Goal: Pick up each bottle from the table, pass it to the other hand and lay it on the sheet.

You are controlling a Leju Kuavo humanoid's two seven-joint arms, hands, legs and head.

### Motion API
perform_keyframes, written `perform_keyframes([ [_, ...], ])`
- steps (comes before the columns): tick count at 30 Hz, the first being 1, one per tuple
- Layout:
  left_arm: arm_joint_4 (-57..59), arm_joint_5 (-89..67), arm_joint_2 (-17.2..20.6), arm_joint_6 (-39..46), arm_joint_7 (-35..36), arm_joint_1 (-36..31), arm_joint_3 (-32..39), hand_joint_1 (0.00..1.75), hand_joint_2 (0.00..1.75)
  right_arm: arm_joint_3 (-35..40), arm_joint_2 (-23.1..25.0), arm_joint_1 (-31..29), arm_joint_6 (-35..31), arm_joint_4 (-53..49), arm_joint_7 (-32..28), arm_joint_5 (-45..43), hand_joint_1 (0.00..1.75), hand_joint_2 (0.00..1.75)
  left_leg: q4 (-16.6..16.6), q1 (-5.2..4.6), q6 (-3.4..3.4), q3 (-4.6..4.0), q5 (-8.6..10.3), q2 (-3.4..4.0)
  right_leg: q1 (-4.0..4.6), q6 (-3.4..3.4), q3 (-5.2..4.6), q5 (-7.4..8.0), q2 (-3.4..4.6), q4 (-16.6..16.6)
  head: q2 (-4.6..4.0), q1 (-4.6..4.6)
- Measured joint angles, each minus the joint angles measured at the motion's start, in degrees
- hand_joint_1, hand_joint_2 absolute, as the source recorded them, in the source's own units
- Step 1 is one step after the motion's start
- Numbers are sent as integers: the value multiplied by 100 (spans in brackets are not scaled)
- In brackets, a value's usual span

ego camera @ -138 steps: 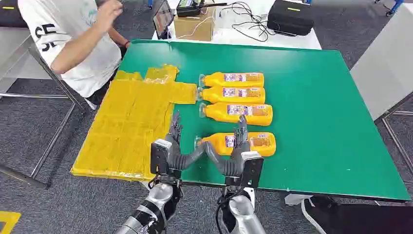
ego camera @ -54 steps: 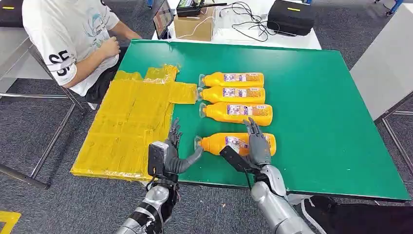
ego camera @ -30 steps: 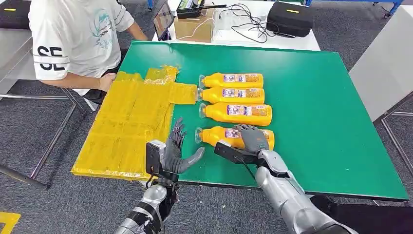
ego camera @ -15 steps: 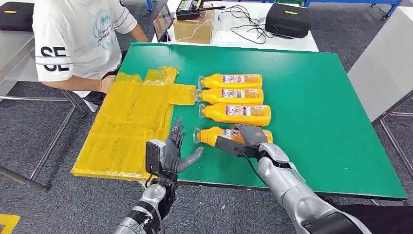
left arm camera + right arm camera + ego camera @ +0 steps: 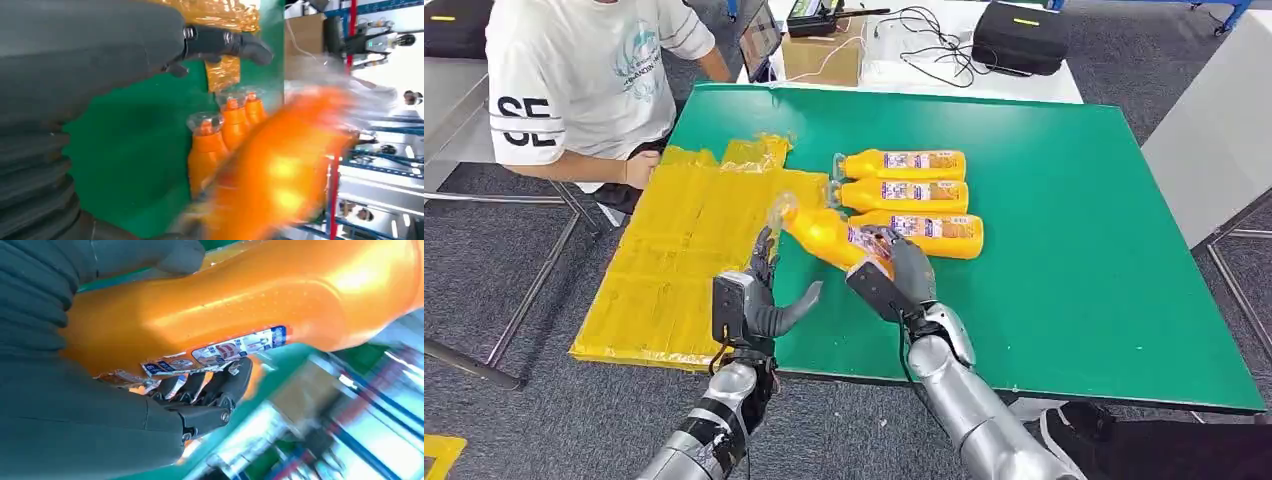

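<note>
The right hand (image 5: 902,268) grips a bottle (image 5: 824,236) above the counter (image 5: 1064,250), cap toward the left hand (image 5: 759,300), which waits with fingers spread. Seat the bottle's neck in that palm before letting go; the sheet (image 5: 684,270) lies beyond.

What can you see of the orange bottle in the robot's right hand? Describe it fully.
The lifted bottle is glossy orange plastic with a clear cap and a printed label, partly torn, round its body. The right hand grips its lower body, fingers wrapped over the label. It hangs tilted above the green table, cap pointing toward the yellow sheet, near the left hand, which is not touching it.
</note>
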Motion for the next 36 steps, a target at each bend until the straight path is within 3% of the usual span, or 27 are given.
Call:
perform_keyframes([
  [10,-65,50,-2,-245,131,-28,-20,0,175,20,297,106,-169,-424,-162,-230,175,175,0,1,0,-5,0,1,1,0,-7,0,0,0,0,4],
  [31,-977,691,-37,-529,304,-41,-221,0,175,418,739,235,314,191,-479,-888,175,175,0,1,0,-19,0,-2,1,-1,-19,-1,-1,0,2,4],
  [32,-1016,699,-37,-531,315,-36,-241,162,175,422,741,242,325,213,-483,-923,175,175,0,1,0,-20,0,-1,1,-1,-20,-1,-1,0,0,2],
  [33,-1043,704,-37,-533,328,-33,-247,175,175,422,741,242,330,232,-485,-934,175,175,0,1,0,-20,0,1,1,-1,-20,-1,0,0,2,4],
  [36,-1082,737,-35,-557,358,-26,-269,175,175,424,741,241,332,289,-505,-955,175,175,0,1,0,-20,0,1,1,-1,-21,-1,0,-1,0,4],
])
